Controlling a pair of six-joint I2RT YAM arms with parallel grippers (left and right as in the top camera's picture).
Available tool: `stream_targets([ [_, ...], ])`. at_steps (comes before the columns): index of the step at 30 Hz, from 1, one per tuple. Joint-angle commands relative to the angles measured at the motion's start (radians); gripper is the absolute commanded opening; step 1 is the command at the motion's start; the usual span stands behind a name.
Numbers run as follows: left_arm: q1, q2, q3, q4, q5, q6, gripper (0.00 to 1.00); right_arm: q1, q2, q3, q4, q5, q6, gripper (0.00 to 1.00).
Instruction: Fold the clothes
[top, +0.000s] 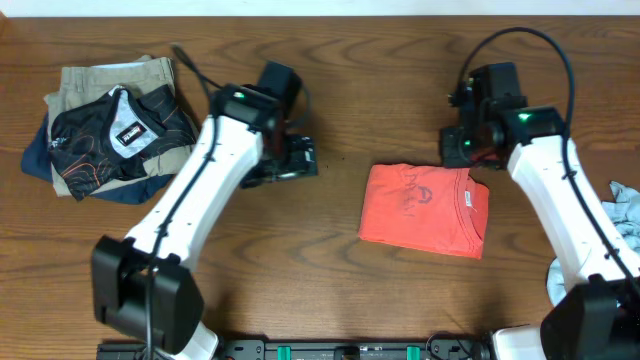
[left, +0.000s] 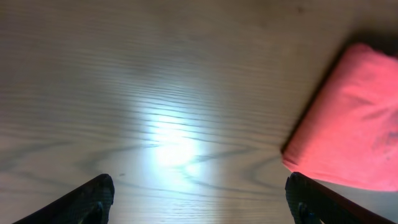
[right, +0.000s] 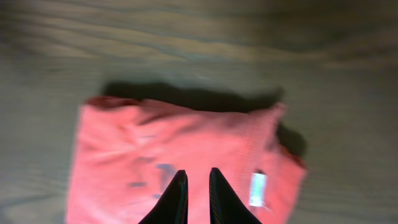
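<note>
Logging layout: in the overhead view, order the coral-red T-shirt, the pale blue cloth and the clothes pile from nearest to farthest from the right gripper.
From the right gripper:
1. Coral-red T-shirt, right beside it, mid-table.
2. Pale blue cloth, at the right edge.
3. Clothes pile, far left.

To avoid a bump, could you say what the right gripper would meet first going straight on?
Most likely the folded T-shirt: the right gripper points straight at its top face, though the depth between them is unclear.
</note>
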Motion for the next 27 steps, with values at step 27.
stream_targets([
  [27,-0.472,0.282,-0.006,0.117,0.023,0.002,0.89,-0.148,0.361,-0.057,-0.037,-0.069,-0.091,0.1],
])
